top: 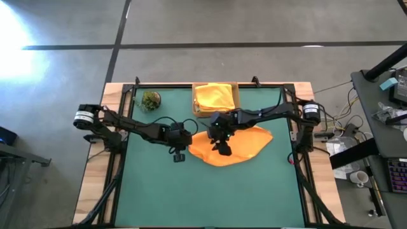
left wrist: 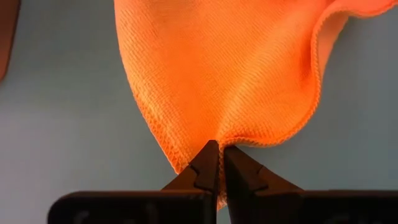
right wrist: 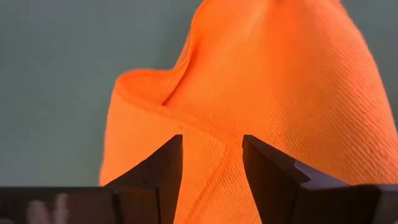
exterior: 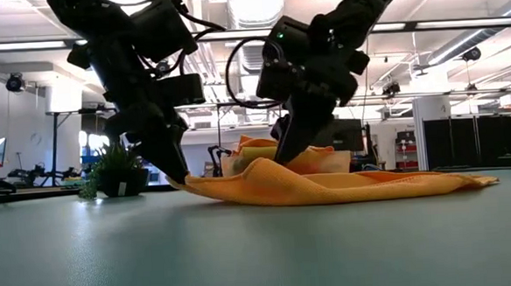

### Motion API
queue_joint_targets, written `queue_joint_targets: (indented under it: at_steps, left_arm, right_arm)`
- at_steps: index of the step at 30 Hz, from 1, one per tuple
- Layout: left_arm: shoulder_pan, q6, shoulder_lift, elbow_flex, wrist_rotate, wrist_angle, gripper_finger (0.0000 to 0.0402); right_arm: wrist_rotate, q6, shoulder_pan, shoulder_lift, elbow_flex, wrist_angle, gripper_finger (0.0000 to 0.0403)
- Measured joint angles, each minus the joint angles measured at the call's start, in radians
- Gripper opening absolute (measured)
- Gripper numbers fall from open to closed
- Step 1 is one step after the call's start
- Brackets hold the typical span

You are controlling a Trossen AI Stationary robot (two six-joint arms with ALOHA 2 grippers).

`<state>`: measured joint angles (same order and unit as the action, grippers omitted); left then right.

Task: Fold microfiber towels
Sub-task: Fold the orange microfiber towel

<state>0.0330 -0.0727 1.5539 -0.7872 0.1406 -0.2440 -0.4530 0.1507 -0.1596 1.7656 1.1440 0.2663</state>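
Towel: soft orange microfiber towel (top: 238,147) lay rumpled mid green table mat (top: 254,197) | Left gripper (left wrist: 216,152): clenched on its near corner | Right gripper (right wrist: 211,155): fingers parted astride a raised fold, grasping nothing | Risk: left pull could drag the cloth, undoing the fold | Hidden: towel's underside; contents of the tan cardboard tray (top: 236,89) beneath folded yellow towel (top: 215,97)

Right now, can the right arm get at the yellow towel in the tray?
Probably yes. The right gripper stands open over the orange towel, holding nothing, and the yellow towel lies uncovered in the cardboard tray just behind it. The left gripper, shut on the orange towel's edge, is clear of that path.
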Motion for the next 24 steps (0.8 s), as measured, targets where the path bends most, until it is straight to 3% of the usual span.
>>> queue_joint_targets:
  at_steps: [4, 24]
  left_arm:
    - [0.0, -0.003, 0.0, 0.0, 0.0, 0.0, 0.0]
    - [0.0, -0.003, 0.0, 0.0, 0.003, 0.0, 0.0]
  right_arm:
    - [0.0, 0.07, 0.0, 0.035, 0.014, 0.013, 0.0152]
    - [-0.056, 0.085, 0.006, 0.127, 0.015, -0.044, 0.0131]
